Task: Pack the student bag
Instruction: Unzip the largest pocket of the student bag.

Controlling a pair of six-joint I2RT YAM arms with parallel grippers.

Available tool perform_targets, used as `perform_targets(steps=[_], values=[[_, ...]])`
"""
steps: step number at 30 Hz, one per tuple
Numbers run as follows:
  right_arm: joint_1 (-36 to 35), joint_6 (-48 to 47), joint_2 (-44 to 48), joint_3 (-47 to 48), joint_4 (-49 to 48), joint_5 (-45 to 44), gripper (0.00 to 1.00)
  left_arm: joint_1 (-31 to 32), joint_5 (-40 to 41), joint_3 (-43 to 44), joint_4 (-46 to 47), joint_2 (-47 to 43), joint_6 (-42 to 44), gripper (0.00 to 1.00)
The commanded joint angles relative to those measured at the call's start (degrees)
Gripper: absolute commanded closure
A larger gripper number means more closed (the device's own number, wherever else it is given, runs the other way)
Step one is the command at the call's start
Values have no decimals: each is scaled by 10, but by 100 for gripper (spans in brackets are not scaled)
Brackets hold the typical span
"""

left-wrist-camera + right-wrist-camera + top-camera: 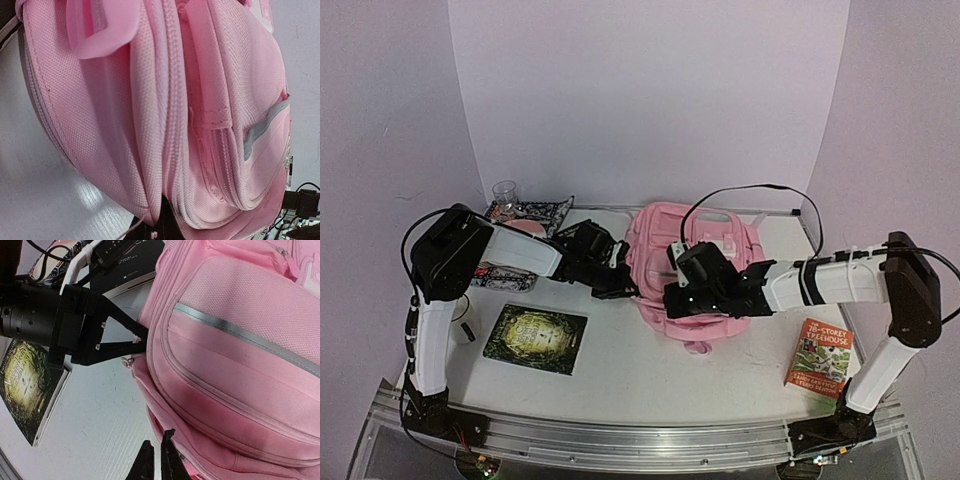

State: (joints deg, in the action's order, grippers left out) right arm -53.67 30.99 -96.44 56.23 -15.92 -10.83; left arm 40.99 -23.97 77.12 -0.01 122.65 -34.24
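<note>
The student bag (705,265), a soft pale-pink backpack, lies in the middle of the table. My left gripper (628,288) is at its left edge. In the left wrist view the bag (200,100) fills the frame, and a fold of its fabric runs into the left gripper (162,225), which is shut on it. The right wrist view shows that same grip from the side, with a small zip pull (126,360) just below it. My right gripper (157,440) is at the bag's near-left rim (200,440). Its fingers are almost together with nothing seen between them, and one finger rests against the rim.
A dark green book (535,338) lies front left and a "Treehouse" book (822,358) front right. At the back left are a clear glass (505,193), a patterned pouch (535,210) and a second patterned item (505,275) under my left arm.
</note>
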Motion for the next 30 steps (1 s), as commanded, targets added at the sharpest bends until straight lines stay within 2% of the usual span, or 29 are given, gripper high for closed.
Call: perform_targets(steps=[1, 11, 22, 30], values=[[4, -1, -13, 21, 19, 5, 87, 3, 7, -9, -33, -28, 18, 100], [-14, -13, -18, 4, 87, 21, 80, 3, 1, -9, -34, -27, 16, 100], [-14, 39, -57, 25, 137, -105, 76, 3, -2, -15, -33, -32, 16, 100], [-14, 67, -39, 20, 144, -156, 58, 3, -6, -15, -33, -29, 17, 100]])
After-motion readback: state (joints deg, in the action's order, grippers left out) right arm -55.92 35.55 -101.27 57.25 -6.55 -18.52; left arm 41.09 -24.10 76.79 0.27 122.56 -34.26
